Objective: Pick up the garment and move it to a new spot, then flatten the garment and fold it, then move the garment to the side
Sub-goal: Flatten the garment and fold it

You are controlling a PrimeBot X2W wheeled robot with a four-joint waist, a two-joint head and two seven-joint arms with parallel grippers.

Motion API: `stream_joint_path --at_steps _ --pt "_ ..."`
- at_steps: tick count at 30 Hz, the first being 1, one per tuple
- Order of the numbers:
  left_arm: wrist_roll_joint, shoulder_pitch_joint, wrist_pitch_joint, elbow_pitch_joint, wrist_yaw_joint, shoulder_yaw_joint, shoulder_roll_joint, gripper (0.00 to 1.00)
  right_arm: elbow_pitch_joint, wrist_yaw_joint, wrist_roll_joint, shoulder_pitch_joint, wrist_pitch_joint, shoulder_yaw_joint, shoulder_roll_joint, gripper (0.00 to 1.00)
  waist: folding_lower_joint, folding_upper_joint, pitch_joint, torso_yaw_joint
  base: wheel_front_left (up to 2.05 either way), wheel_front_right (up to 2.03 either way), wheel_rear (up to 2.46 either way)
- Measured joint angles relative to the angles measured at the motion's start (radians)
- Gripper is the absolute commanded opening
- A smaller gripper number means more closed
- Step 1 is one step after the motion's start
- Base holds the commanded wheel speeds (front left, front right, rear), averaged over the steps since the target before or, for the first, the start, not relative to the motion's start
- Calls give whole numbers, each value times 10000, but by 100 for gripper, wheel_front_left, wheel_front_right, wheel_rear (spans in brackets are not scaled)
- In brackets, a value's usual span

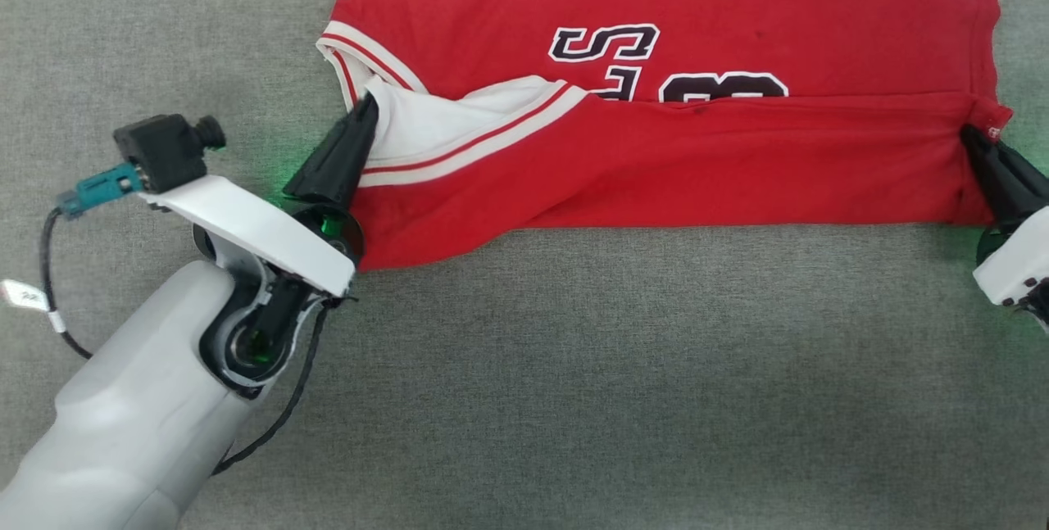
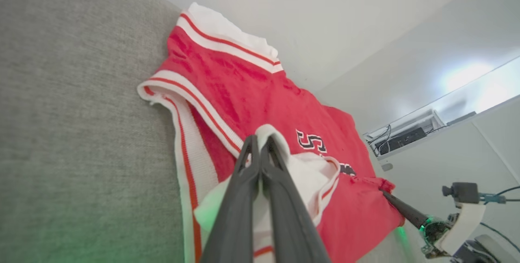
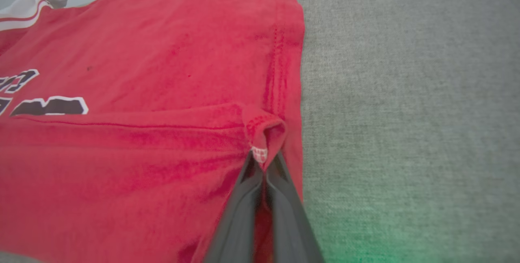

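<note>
The garment (image 1: 656, 161) is a red shirt with white striped sleeves and black lettering, spread across the grey cloth surface with its near part folded up over the lettering. My left gripper (image 1: 366, 108) is shut on the white sleeve at the fold's left end; in the left wrist view the left gripper (image 2: 260, 141) pinches white cloth of the garment (image 2: 243, 92). My right gripper (image 1: 971, 135) is shut on the red corner at the fold's right end. In the right wrist view the right gripper (image 3: 262, 159) holds a bunched red corner of the garment (image 3: 142, 133).
The grey fabric tabletop (image 1: 574, 391) stretches bare in front of the shirt and to its left. A pale wall and a shelf with cables (image 2: 406, 133) lie beyond the table in the left wrist view.
</note>
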State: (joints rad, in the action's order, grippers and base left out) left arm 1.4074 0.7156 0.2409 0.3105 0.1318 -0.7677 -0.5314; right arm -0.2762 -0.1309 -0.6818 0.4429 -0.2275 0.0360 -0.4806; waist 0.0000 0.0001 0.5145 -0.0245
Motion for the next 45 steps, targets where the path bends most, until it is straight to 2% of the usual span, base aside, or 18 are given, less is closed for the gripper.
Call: stream_joint_path --at_steps 1,2,3,4,5,8,11,15,17,20,26,29,33,38,39,40,41,45 --pt "-90 75 44 132 2 -132 -12 0 -90 0 -2 37 75 77 -6 0 0 0 -18 -6 0 0 0" --pt "-355 164 65 272 6 -288 -19 28 -176 0 -2 75 94 163 -21 0 0 0 -47 -9 0 0 0" --pt "-535 237 121 410 8 -376 -6 83 -234 0 -2 98 176 244 -40 2 1 0 -92 -10 0 0 0" --pt "-614 266 151 550 10 -460 -4 100 -290 0 -2 96 272 295 -42 46 0 0 -158 -10 0 0 0" --pt "-696 300 161 663 10 -554 -48 100 -347 0 10 88 382 345 -44 100 0 -1 -237 -11 0 0 0" --pt "-1047 340 165 746 -4 -888 -476 100 -479 2 56 -43 640 499 -69 100 0 -1 -553 -10 0 0 0" --pt "-1580 527 188 522 -4 -1361 -1118 100 -460 2 59 -209 872 497 -90 100 0 -1 -953 -3 0 0 0" --pt "-1714 1014 -42 -19 -2 -1662 -2023 100 -376 2 54 -488 1018 345 -90 100 1 -1 -1545 17 0 0 0" --pt "-1703 1206 -727 -259 -4 -1871 -2406 100 -251 2 52 -618 1047 284 -86 100 0 0 -1808 28 0 0 0" --pt "-1452 1256 -2656 -679 -69 -2573 -2748 100 -138 2 52 -819 995 219 -65 100 0 -1 -2102 63 0 0 0" --pt "-667 1364 -5242 -1229 -1081 -3206 -2901 100 217 2 54 -896 926 219 146 100 0 -1 -2084 -3 0 0 0" --pt "-176 1361 -6123 -1076 -1346 -3367 -2847 100 422 2 54 -883 899 199 182 100 0 -1 -1908 -140 0 0 0" --pt "226 1395 -6872 -499 -1392 -3492 -2690 100 602 2 54 -828 851 100 169 100 0 -1 -1611 -374 0 0 0" --pt "546 1749 -7589 267 -1151 -3488 -2476 100 775 2 58 -779 775 -13 182 100 1 0 -1279 -664 0 0 0" --pt "694 1792 -7710 424 -1108 -3480 -2429 79 786 2 61 -778 769 -15 194 100 0 0 -1230 -715 0 0 0" --pt "729 1847 -7837 546 -1005 -3478 -2403 49 796 2 73 -778 763 -13 205 100 0 0 -1191 -758 0 0 0" --pt "941 1884 -8027 759 -844 -3411 -2376 0 861 2 128 -778 627 81 167 100 0 0 -1138 -824 0 0 0" --pt "1154 1890 -8048 924 -593 -3312 -2274 0 1104 2 165 -691 88 372 -199 100 0 0 -1076 -885 0 0 0"
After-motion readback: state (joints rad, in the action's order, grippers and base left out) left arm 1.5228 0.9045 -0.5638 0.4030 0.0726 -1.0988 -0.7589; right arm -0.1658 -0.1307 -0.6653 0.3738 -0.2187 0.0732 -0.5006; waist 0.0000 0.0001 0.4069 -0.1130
